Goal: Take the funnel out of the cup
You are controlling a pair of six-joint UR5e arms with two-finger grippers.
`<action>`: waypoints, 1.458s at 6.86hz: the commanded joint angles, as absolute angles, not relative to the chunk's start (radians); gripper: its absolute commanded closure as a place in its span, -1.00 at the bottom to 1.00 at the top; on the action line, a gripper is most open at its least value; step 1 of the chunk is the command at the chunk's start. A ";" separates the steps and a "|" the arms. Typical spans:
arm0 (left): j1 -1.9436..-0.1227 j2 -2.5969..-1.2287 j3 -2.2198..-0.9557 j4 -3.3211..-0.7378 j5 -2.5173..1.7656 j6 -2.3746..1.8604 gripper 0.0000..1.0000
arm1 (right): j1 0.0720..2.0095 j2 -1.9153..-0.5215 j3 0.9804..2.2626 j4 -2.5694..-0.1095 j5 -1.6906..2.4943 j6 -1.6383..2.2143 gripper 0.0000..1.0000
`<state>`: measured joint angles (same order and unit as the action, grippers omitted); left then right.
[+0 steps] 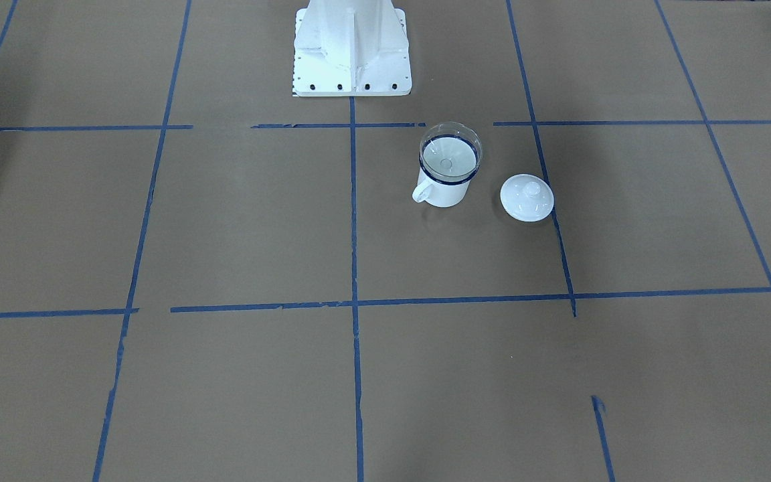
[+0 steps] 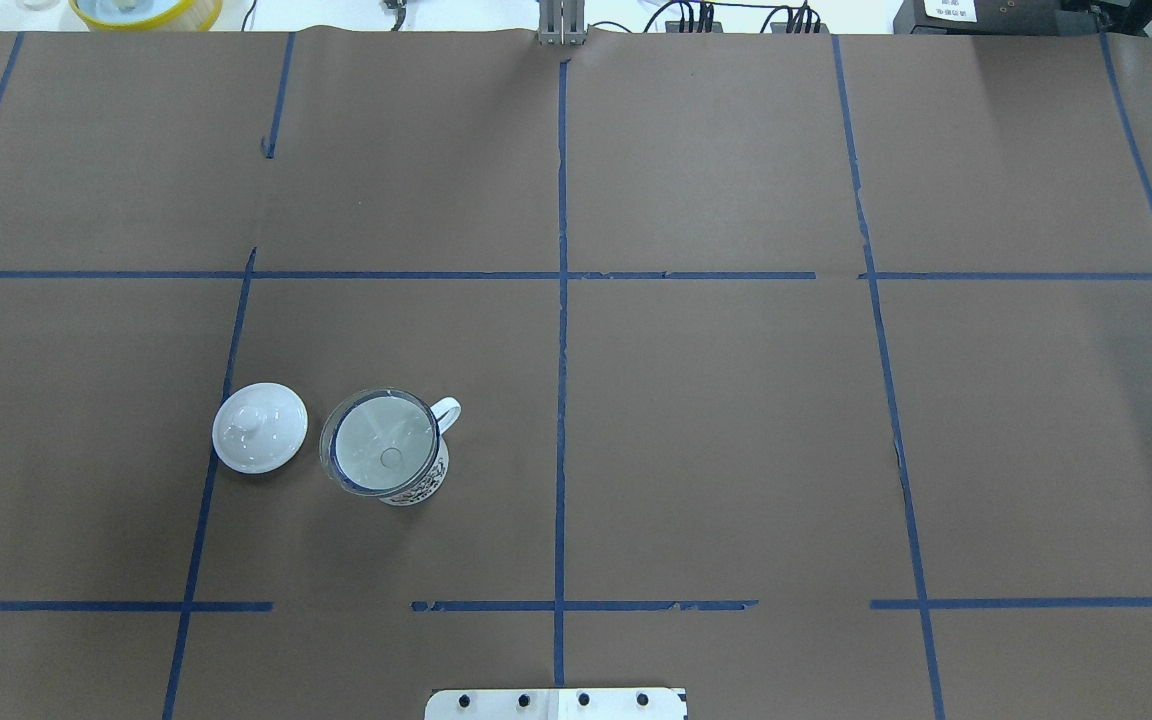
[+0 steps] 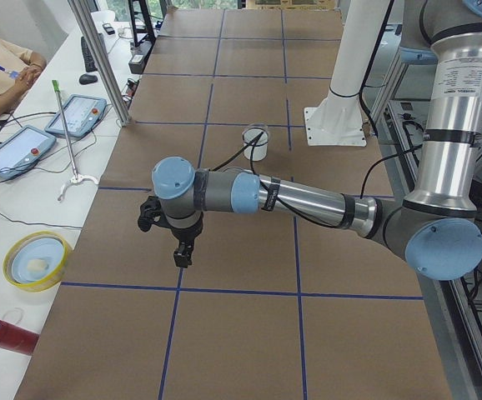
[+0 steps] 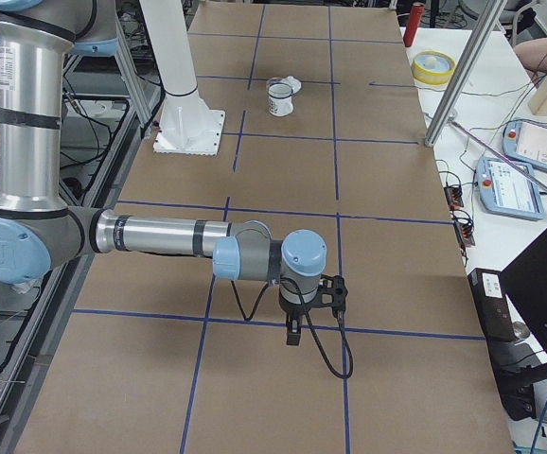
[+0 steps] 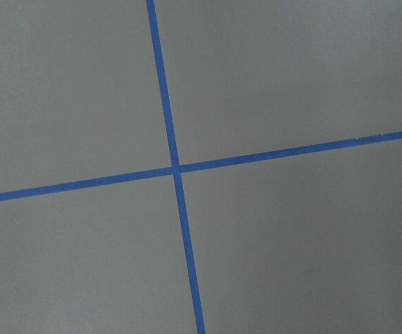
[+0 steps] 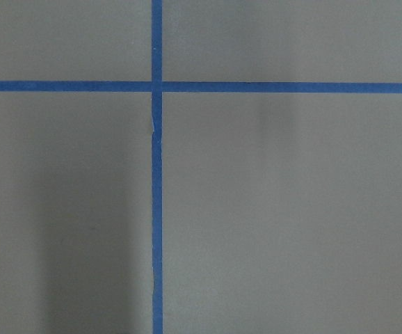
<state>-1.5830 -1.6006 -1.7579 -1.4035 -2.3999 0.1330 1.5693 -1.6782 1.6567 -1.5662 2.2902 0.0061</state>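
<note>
Not started — funnel (image 2: pixel 381 448) sits in cup (image 2: pixel 424 487) on the robot's left side, lid (image 2: pixel 259 427) just beside. Left gripper (image 3: pixel 180 258) and right gripper (image 4: pixel 294 333) hang well apart from it; can't tell whether jaws are apart or together. Next, I'd guess: left arm over cup, pinch funnel rim, lift straight up.

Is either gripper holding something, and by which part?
Nothing. The funnel sits in the mug, untouched; the left gripper and the right gripper hang far away.

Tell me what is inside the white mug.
The clear funnel sits in the cup, its wide mouth resting over the blue rim, spout down. The cup's bottom beneath it cannot be made out clearly.
</note>
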 commanded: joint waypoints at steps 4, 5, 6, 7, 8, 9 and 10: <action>-1.582 -1.612 -1.759 -1.405 -2.391 0.130 -1.00 | 1.569 -1.678 1.657 -1.566 2.290 0.006 -1.00; -1.582 -1.612 -1.759 -1.407 -2.395 0.129 -1.00 | 1.569 -1.678 1.657 -1.566 2.290 0.006 -1.00; -1.582 -1.612 -1.756 -1.408 -2.395 0.129 -1.00 | 1.569 -1.678 1.657 -1.566 2.290 0.006 -1.00; -1.582 -1.612 -1.756 -1.408 -2.395 0.129 -1.00 | 1.569 -1.678 1.657 -1.566 2.290 0.006 -1.00; -1.582 -1.612 -1.752 -1.408 -2.396 0.129 -1.00 | 1.569 -1.678 1.657 -1.566 2.290 0.006 -1.00; -1.580 -1.614 -1.749 -1.410 -2.396 0.129 -1.00 | 1.569 -1.678 1.657 -1.566 2.290 0.006 -1.00; -1.580 -1.623 -1.744 -1.410 -2.396 0.127 -1.00 | 1.569 -1.678 1.657 -1.566 2.290 0.006 -1.00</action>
<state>-1.5805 -1.6157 -1.7491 -1.4092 -2.3959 0.1285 1.5693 -1.6782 1.6567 -1.5662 2.2902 0.0061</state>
